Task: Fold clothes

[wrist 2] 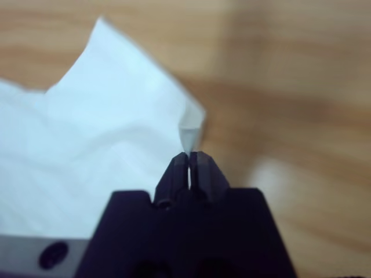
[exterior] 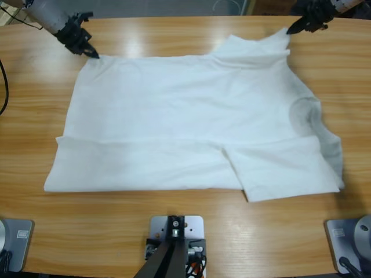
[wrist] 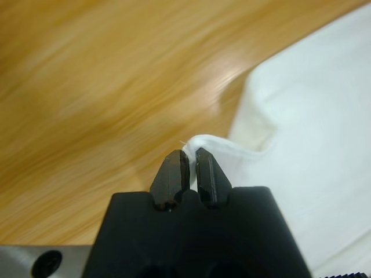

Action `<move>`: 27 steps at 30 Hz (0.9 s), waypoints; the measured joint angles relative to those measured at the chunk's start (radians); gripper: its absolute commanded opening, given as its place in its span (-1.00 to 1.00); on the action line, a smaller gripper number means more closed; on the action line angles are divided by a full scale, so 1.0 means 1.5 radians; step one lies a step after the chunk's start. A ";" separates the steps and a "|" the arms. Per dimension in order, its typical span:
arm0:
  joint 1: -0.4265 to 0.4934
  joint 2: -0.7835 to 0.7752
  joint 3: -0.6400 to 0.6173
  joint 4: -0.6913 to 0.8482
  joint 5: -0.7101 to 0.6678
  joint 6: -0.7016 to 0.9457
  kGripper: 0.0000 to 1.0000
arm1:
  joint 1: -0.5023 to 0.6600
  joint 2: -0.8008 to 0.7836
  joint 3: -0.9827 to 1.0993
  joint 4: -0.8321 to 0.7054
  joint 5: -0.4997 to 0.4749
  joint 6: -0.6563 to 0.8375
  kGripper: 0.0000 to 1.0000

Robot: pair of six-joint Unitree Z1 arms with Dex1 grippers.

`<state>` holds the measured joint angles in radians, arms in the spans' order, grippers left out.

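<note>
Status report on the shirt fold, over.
Left gripper and right gripper each shut on a far corner of the T-shirt. Near edge already folded up. Nothing in the way.

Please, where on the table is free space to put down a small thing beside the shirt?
Bare wood lies on the table left of the T-shirt, along the near edge below its hem, and at the far edge between the left gripper and right gripper. The middle is covered.
</note>
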<state>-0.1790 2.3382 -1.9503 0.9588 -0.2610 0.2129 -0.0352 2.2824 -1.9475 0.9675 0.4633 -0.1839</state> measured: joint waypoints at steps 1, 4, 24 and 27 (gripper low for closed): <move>0.000 0.000 -0.007 0.000 -0.012 -0.009 -1.00 | 0.008 -0.001 0.001 0.019 0.010 0.000 -1.00; 0.000 0.000 -0.015 0.006 -0.031 -0.026 -1.00 | 0.023 -0.021 0.029 0.043 0.051 -0.003 -1.00; 0.041 -0.204 0.256 0.039 -0.118 0.059 -1.00 | 0.036 -0.319 0.255 0.125 0.111 -0.008 -1.00; 0.020 -0.248 0.272 0.068 -0.149 0.061 -1.00 | 0.036 -0.352 0.278 0.154 0.110 -0.005 -1.00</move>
<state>-0.1497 1.9662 -1.5420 1.0604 -0.4844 0.3046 0.0187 1.7540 -1.5304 1.1984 0.6284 -0.1908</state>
